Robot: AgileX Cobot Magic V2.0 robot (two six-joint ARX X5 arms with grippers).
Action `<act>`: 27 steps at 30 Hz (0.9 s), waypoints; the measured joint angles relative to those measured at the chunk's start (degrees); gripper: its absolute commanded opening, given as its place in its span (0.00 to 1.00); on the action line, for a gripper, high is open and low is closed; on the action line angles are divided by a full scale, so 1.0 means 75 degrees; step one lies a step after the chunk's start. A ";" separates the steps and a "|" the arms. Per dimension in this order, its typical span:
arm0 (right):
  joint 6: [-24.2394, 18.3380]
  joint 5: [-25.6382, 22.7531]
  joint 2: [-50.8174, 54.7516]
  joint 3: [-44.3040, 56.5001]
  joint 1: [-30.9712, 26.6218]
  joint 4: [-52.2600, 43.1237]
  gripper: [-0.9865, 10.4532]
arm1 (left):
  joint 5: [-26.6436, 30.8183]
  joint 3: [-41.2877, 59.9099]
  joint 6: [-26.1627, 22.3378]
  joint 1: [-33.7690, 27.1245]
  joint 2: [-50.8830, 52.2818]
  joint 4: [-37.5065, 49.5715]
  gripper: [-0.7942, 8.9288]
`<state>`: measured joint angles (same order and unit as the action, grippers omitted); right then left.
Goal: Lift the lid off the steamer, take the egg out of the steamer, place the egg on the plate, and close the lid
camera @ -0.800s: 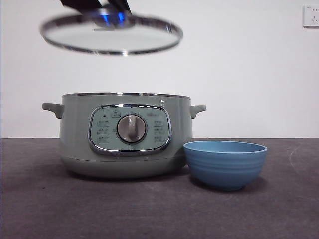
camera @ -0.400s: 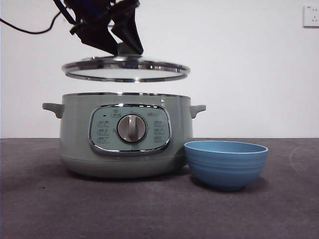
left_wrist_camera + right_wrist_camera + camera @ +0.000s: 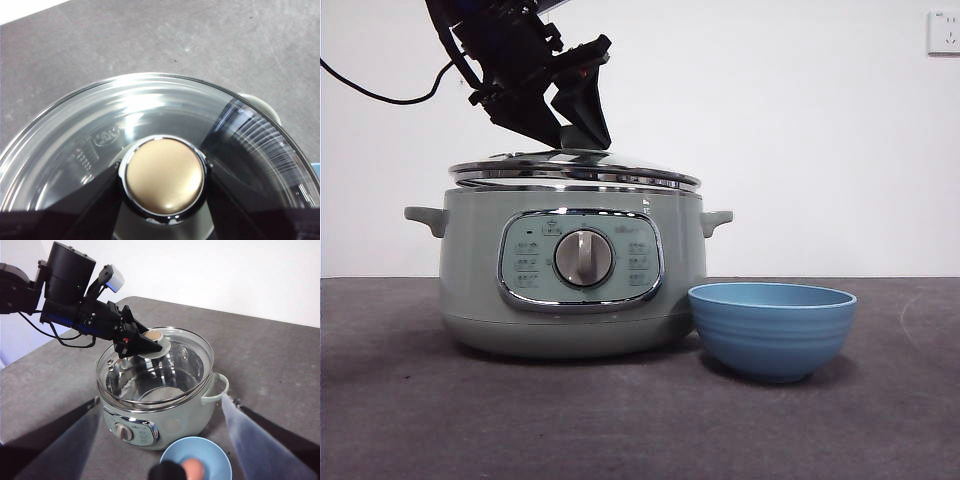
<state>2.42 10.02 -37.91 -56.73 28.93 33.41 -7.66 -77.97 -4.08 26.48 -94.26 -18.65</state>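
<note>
Left tool [image 3: 164, 182] clamped on lid [image 3: 575, 167] knob, rim not quite seated on steamer [image 3: 570, 270]. Right tool [image 3: 165, 460] spread wide above plate [image 3: 772, 328]; open bench [image 3: 410, 420] elsewhere.

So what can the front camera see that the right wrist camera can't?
Only the front view shows the white wall socket. Only the right wrist view looks down into the round blue bowl, where a pale rounded thing, probably the egg, lies; it also shows the right gripper, open. Both show the pale green steamer pot, its shiny glass lid and the left gripper shut on the lid's knob.
</note>
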 measured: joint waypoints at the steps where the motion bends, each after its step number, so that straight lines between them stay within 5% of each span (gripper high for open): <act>1: 0.0000 0.0000 0.0000 0.0000 0.0000 0.0000 0.45 | 0.0003 0.0000 0.0000 0.0000 0.0000 -0.0023 0.07; 27: 0.0000 0.0003 0.0000 0.0000 0.0000 0.0000 0.45 | -0.0003 0.0000 -0.0052 0.0015 0.0000 -0.0501 0.08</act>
<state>2.42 10.04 -37.91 -56.73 28.93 33.41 -7.68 -77.97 -4.47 26.59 -94.26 -22.41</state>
